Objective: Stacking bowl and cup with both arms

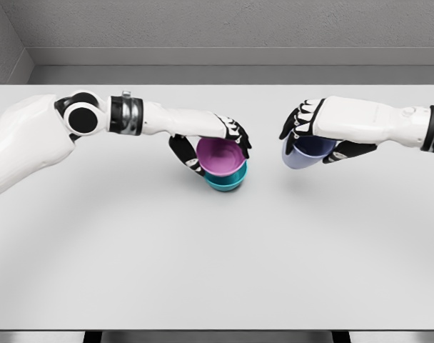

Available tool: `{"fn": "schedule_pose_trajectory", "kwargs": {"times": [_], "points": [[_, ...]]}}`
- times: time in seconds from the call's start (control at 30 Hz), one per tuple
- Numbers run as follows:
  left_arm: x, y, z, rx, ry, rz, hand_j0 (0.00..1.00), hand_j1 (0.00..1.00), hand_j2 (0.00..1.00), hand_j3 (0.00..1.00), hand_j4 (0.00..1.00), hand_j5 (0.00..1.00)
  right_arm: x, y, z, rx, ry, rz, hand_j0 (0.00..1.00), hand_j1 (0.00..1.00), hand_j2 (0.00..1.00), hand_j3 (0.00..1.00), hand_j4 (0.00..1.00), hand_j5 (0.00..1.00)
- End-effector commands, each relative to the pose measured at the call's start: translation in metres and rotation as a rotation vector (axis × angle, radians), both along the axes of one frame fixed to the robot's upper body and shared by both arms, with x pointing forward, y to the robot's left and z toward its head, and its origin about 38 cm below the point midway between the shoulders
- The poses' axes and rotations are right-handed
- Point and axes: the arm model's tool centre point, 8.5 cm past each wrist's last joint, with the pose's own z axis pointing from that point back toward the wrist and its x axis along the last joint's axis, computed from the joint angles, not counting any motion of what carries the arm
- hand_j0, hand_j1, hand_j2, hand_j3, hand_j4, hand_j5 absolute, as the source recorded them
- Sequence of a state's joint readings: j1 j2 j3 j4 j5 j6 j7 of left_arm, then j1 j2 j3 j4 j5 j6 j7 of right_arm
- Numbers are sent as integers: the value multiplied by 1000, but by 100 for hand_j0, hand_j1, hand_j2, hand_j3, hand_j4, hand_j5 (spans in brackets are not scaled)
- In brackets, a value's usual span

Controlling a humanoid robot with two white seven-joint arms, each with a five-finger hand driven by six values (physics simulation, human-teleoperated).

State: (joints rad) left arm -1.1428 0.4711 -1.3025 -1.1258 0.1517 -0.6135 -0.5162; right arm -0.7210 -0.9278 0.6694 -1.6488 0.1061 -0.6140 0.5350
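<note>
Grey walls back a wide white table, where a humanoid robot's two white arms reach in from either side. Near the table's middle, the left hand is clamped on a purple bowl, its dark fingers curled over the far rim and the thumb down the near side. That bowl sits tilted, mouth turned toward the camera, held just above a teal bowl whose rim and lower wall show beneath it. Whether the teal bowl touches the table cannot be told, though a soft shadow lies right under it. Just to the right, apart from the pair, the right hand grips a pale blue cup, fingers wrapped over the top and the thumb along the near side. The cup hangs clear above the table, tipped, its dark inside partly visible under the palm. A gap of bare table separates the cup from the two bowls.
</note>
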Motion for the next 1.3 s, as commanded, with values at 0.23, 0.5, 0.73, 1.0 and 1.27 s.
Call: {"fn": "schedule_pose_trajectory", "kwargs": {"times": [0.23, 0.5, 0.73, 1.0, 1.27], "points": [[-2, -5, -4, 0, 13, -9, 74, 74, 74, 74, 74, 74, 2, 11, -1, 10, 5, 24, 55, 55, 55, 55, 55, 55], [-3, -6, -4, 1, 14, -11, 74, 74, 74, 74, 74, 74, 3, 18, 1, 24, -2, 38, 55, 55, 55, 55, 55, 55], [2, -1, -6, 5, 17, 10, 74, 74, 74, 74, 74, 74, 0, 25, -12, 3, 34, 60, 55, 55, 55, 55, 55, 55], [1, -1, -8, 10, 19, 7, 79, 79, 79, 79, 79, 79, 1, 27, -7, -1, 21, 65, 55, 55, 55, 55, 55, 55], [1, -1, -8, 9, 20, 7, 100, 100, 100, 100, 100, 100, 3, 32, -1, 9, 5, 76, 55, 55, 55, 55, 55, 55]]}}
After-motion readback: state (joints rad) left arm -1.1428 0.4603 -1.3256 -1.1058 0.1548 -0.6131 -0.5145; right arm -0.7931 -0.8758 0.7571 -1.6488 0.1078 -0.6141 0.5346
